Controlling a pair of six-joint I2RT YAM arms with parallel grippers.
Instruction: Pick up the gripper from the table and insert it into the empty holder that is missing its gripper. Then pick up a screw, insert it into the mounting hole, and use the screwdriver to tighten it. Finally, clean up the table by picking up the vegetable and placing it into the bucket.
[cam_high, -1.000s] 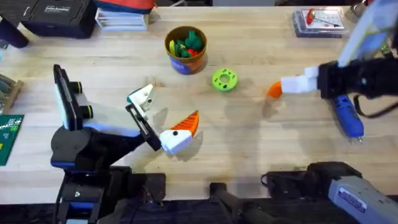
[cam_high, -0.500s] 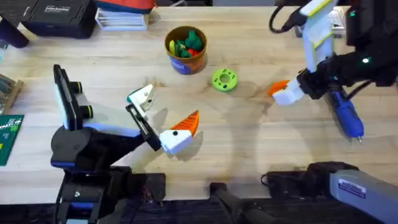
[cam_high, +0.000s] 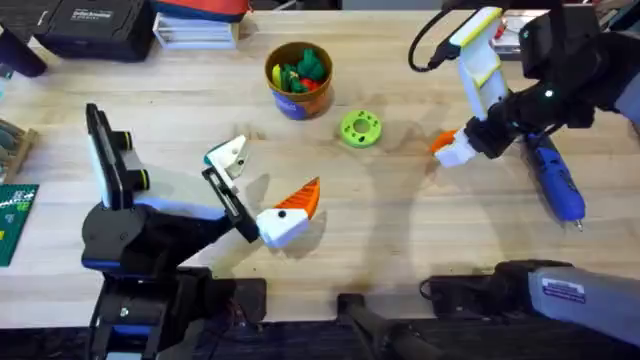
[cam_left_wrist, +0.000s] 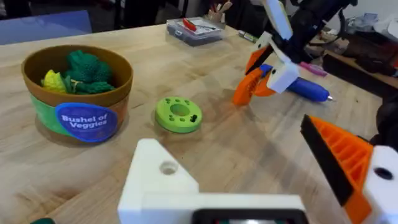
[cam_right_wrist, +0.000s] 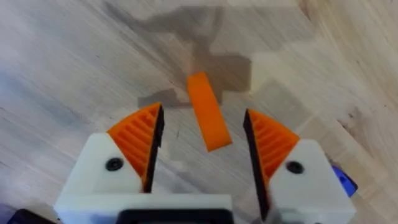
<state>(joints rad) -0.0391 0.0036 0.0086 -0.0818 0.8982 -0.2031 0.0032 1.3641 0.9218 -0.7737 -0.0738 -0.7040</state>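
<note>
Overhead, the right gripper (cam_high: 446, 148) hangs spread-fingered over the orange gripper (cam_right_wrist: 208, 112) — screwdriver (cam_high: 555, 183) just beside, green disc (cam_high: 361, 129) and bucket (cam_high: 298, 79) farther off; the left gripper's (cam_high: 262, 192) fingers stand apart.

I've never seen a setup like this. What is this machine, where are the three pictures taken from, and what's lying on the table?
These are two robot arms at a wooden table. One camera looks down from above; the other two ride on the wrists, so each shows its own fingers at the bottom edge.

From above, the left gripper rests low near the middle. One of its white holders has no orange pad, while the other carries one.

The right gripper is lowered over a loose orange gripper piece lying on the wood between its open fingers, not yet pinched.

Also on the table: a bucket of toy vegetables, a lime-green disc with holes, and a blue screwdriver.
</note>
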